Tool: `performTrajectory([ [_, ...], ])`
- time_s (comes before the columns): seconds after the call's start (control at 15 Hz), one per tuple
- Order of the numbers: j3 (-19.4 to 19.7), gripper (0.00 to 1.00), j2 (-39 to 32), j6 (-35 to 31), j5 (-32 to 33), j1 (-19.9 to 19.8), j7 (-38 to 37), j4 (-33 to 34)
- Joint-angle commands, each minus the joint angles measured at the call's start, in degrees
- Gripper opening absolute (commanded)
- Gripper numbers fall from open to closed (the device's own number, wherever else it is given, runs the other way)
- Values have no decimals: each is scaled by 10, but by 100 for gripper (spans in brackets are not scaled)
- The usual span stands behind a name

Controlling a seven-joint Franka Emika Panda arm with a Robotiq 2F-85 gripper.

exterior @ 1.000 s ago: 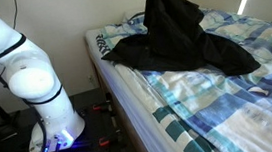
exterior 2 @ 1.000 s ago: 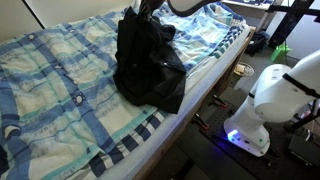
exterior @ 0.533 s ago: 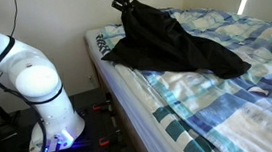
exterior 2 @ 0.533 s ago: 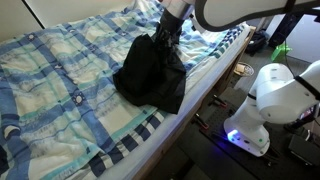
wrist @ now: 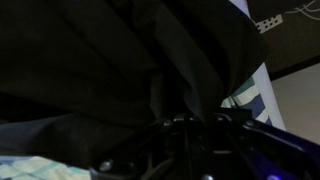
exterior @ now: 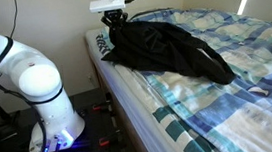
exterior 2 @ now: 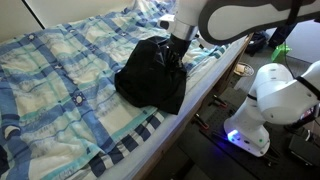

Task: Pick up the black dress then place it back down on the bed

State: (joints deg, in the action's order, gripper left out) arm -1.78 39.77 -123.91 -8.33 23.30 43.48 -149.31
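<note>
The black dress (wrist: 120,60) fills nearly the whole wrist view. Its dark folds run down and gather at the tool (wrist: 195,125), whose fingers are only dim shapes against the cloth, too dark to judge their grip. The bed (wrist: 252,98) shows as two slivers of check cover, one toward its edge where the fabric ends and one faint under the near folds.

Premises: a domestic bedroom. A wide bed (exterior: 236,48) with a patchwork check cover in light blue, white and teal fills both exterior views. A plain pale wall (exterior: 60,18) stands behind it. A robot arm's base (exterior: 56,129) stands on the floor alongside.
</note>
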Motion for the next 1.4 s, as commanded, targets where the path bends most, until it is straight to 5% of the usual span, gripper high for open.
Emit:
performTrajectory([
  [0.0, 8, 39, -1, 33, -23, 8, 1, -2],
  [0.53, -8, 99, 38, 61, -18, -1, -18, 40],
  [1.0, -21, 100, 85, 123, -11, -1, -27, 95],
  [1.33, -9, 100, 82, 107, -13, -6, -18, 120],
])
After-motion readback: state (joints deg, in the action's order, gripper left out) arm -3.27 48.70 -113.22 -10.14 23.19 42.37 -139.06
